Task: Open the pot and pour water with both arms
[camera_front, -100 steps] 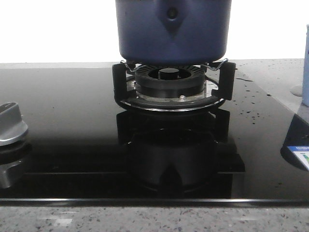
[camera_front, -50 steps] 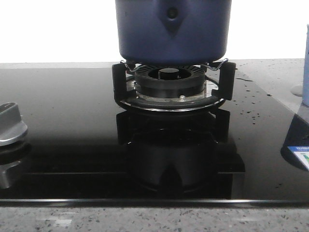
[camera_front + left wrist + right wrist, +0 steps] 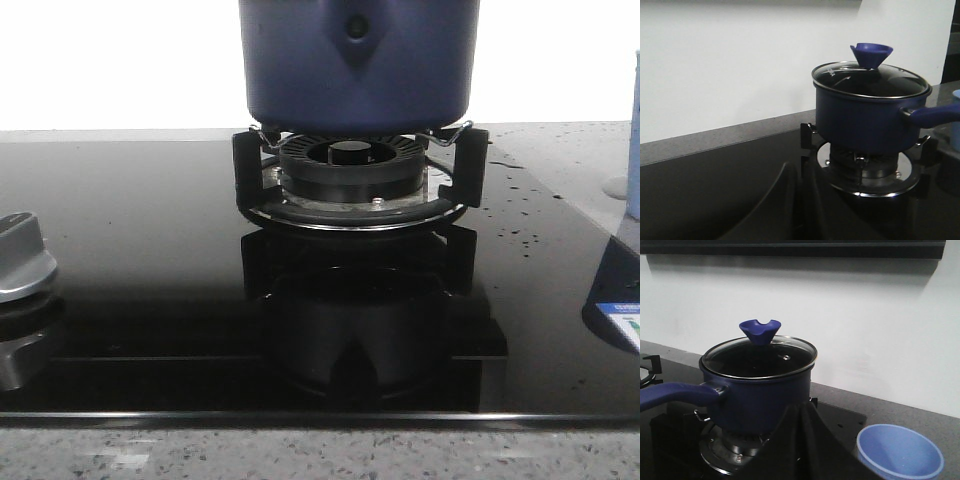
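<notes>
The dark navy pot (image 3: 355, 60) sits on the gas burner (image 3: 355, 178) at the middle of the black hob. In the left wrist view the pot (image 3: 865, 120) wears a glass lid (image 3: 875, 82) with a blue knob (image 3: 871, 53), and its handle (image 3: 932, 115) sticks out sideways. The right wrist view shows the same pot (image 3: 760, 400), lid (image 3: 760, 357) and handle (image 3: 670, 395). My left gripper (image 3: 801, 172) is shut and empty, short of the pot. My right gripper (image 3: 801, 412) is also shut and empty, close in front of the pot. Neither gripper shows in the front view.
A pale blue cup (image 3: 900, 457) stands on the counter beside the hob; its edge (image 3: 633, 130) shows at the far right. A silver stove dial (image 3: 20, 258) is at the left. Water drops speckle the glass (image 3: 520, 215). A white wall lies behind.
</notes>
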